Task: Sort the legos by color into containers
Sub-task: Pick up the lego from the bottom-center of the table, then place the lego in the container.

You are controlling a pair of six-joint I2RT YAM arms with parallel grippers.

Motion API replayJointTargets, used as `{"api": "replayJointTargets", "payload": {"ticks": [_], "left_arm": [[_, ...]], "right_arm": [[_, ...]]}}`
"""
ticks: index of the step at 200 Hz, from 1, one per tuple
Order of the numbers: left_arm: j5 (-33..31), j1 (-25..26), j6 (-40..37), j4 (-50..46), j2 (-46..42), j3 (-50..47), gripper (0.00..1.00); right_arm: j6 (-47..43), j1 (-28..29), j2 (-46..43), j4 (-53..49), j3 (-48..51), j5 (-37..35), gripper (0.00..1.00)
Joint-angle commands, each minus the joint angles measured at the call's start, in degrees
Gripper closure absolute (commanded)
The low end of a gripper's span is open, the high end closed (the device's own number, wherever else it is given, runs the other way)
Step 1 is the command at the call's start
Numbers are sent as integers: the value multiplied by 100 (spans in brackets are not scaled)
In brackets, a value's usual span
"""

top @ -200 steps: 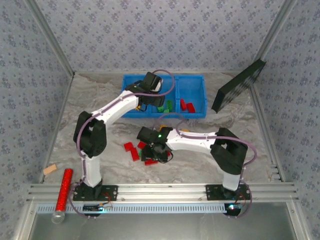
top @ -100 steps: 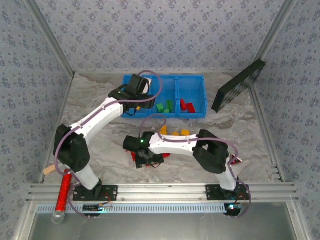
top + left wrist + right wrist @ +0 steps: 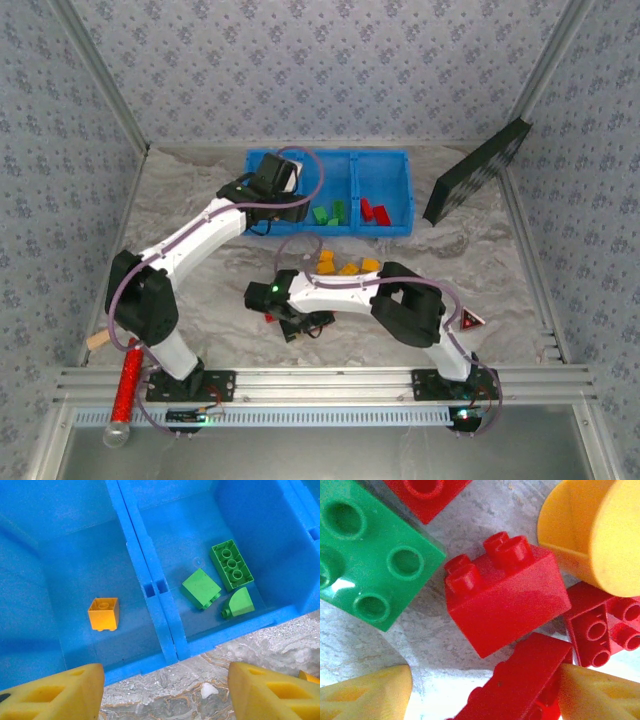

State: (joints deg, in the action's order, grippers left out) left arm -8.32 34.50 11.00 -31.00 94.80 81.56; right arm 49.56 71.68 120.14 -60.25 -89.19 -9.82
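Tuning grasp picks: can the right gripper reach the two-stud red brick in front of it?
Probably yes, though not cleanly. The open right gripper is above the two-stud red brick. A longer red brick lies against one finger and a green brick sits beside it; either could get caught.

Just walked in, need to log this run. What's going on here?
Two arms are sorting lego bricks by colour into a blue tray. The left arm's fingers hover open at the tray's near edge, above one orange brick in one compartment and three green bricks in the next. The right arm's fingers stand open low over red bricks on the table, nothing lifted yet.
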Motion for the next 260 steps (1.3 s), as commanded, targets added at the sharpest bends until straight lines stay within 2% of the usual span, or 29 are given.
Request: {"api": "replayJointTargets", "payload": {"ticks": [1, 22, 49, 80, 109, 155, 181, 201, 223, 260], "left_arm": [[57, -22, 41, 81, -200, 52, 33], [150, -16, 83, 96, -155, 70, 33], [160, -27, 62, 100, -164, 79, 33], [119, -27, 53, 60, -199, 88, 33], [185, -27, 87, 86, -208, 87, 33], [407, -25, 156, -11, -276, 210, 33], [483, -18, 178, -126, -463, 203, 33], [471, -18, 146, -291, -630, 174, 33], [412, -11, 104, -487, -845, 35, 32], [506, 196, 42, -683, -1325, -544, 32]], "right_arm": [[-157, 110, 146, -416, -77, -204, 23], [-170, 103, 111, -391, 42, -213, 27], [-213, 89, 115, -249, 212, -134, 39], [-269, 44, 83, -144, 387, -56, 45], [-277, -8, -133, -69, 557, -102, 59], [-407, -297, -1100, 102, 879, -292, 72], [-670, -599, -1843, 227, 991, -224, 73], [-971, -935, -2422, 229, 1000, -214, 73], [-1308, -1551, -3040, 276, 1075, -257, 72], [-2348, -3281, -3435, 982, 1214, -247, 71]]}}
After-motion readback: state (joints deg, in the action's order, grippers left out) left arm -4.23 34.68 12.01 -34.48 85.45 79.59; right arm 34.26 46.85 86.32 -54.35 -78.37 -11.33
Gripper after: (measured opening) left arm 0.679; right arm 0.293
